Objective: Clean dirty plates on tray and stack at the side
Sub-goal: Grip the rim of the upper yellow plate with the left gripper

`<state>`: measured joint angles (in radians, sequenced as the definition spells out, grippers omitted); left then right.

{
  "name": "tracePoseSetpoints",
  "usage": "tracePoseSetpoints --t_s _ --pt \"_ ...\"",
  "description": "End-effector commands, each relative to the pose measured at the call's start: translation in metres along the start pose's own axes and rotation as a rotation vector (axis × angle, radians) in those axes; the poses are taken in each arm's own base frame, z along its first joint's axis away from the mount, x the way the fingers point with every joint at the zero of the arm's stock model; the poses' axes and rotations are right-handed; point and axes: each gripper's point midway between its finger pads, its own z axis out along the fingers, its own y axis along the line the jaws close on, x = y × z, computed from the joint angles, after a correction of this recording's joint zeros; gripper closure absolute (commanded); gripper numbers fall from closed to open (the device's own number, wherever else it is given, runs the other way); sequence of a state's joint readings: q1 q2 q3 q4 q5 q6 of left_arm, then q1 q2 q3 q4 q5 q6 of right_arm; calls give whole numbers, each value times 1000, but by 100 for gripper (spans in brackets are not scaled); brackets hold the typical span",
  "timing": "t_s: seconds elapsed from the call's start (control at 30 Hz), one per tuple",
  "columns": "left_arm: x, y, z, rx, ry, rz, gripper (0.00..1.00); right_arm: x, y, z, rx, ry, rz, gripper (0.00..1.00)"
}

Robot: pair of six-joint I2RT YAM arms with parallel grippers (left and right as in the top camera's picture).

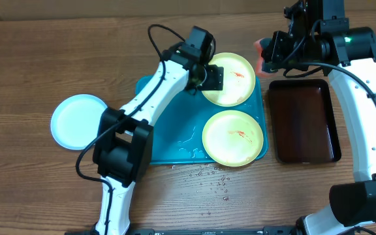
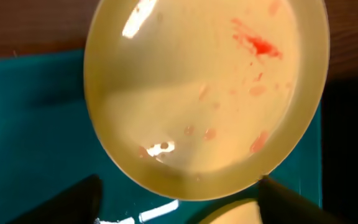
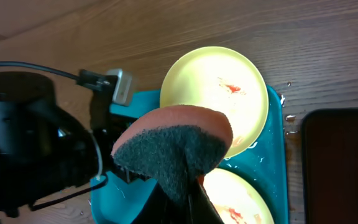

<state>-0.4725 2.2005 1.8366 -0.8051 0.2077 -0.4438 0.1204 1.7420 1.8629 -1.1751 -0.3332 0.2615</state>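
Dark left fingers (image 2: 73,202) stand spread wide, one on each side of the rim of the far yellow plate (image 2: 197,93), with nothing pinched between them. They look placed to take that rim, probably to steady or tip the plate for wiping. Its red smears (image 2: 260,45) are not yet cleaned off.

The right fingers (image 3: 173,208) are closed tight on an orange sponge (image 3: 173,146) with its dark scouring face showing. It is held in the air by the far right corner of the teal tray (image 1: 168,140), most likely waiting until the plate is secured.

That far plate lies at the tray's far right, overhanging the far rim. A second yellow plate (image 1: 234,137), also smeared, lies flat at the near right.

A pale blue-white plate (image 1: 78,121) sits alone on the tabletop (image 1: 31,65) to the left, well apart from the tray, seemingly the start of the stack. Water drops (image 1: 207,179) dot the tabletop just near of the tray. A dark tray (image 1: 303,121) lies just beside it on the right.
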Motion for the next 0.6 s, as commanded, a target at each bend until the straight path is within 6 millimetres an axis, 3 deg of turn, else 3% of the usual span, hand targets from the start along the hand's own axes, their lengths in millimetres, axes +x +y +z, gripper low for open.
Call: tracePoseSetpoints --t_s 0.0,0.1,0.2,0.57 --pt "-1 -1 8 -17 5 -64 39 -1 2 -3 -3 -8 -9 96" --pt "0 2 13 -22 13 -85 58 -1 2 -3 -3 -7 -8 96" --pt "0 4 14 -28 10 -85 65 -1 2 -3 -3 -8 -8 96" --pt "10 17 19 -104 36 -90 72 3 1 -3 2 8 -1 96"
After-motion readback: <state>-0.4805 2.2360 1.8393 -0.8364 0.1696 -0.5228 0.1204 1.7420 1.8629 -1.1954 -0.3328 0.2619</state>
